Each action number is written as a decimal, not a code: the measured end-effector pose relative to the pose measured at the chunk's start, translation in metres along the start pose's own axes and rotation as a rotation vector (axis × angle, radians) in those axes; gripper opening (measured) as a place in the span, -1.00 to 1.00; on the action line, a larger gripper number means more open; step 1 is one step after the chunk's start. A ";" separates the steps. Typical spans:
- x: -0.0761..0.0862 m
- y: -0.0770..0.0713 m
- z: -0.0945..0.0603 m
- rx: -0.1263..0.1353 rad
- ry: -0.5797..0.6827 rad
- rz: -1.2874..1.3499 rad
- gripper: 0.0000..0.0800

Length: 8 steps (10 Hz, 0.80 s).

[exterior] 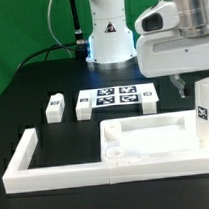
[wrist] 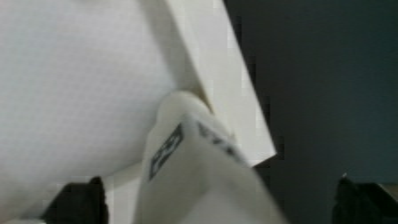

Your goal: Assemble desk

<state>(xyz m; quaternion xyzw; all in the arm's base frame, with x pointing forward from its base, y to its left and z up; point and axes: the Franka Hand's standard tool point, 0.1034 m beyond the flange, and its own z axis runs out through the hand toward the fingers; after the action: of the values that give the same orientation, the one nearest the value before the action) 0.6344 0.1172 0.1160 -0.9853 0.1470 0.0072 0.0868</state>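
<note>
The desk top [exterior: 145, 138], a white rimmed tray, lies at the front of the table. One tagged white leg [exterior: 206, 106] stands upright at the top's corner on the exterior view's right. My gripper [exterior: 196, 83] hangs just over that leg, with one dark finger [exterior: 176, 84] showing beside it. In the wrist view the leg [wrist: 187, 160] rises against the top's rim [wrist: 222, 70], and the gripper [wrist: 222, 205] is open. Its fingers [wrist: 80, 200] stand wide on either side of the leg, with a dark gap on one side. Three more legs [exterior: 57, 107] [exterior: 84, 106] lie loose further back.
The marker board [exterior: 117, 95] lies flat behind the desk top, in front of the robot base [exterior: 108, 37]. Long white frame bars [exterior: 26, 162] run along the front and the exterior view's left. The table surface is black.
</note>
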 end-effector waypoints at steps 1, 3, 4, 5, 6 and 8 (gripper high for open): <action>0.000 0.001 0.000 -0.001 0.000 -0.059 0.62; 0.000 -0.002 0.002 -0.066 0.011 -0.411 0.62; 0.002 -0.006 0.003 -0.074 0.011 -0.529 0.62; 0.002 -0.006 0.003 -0.073 0.011 -0.521 0.62; 0.002 -0.006 0.003 -0.071 0.011 -0.504 0.62; 0.003 -0.005 0.003 -0.071 0.012 -0.485 -0.02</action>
<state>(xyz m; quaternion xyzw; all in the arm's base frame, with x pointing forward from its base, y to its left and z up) 0.6384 0.1215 0.1135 -0.9942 -0.0936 -0.0145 0.0506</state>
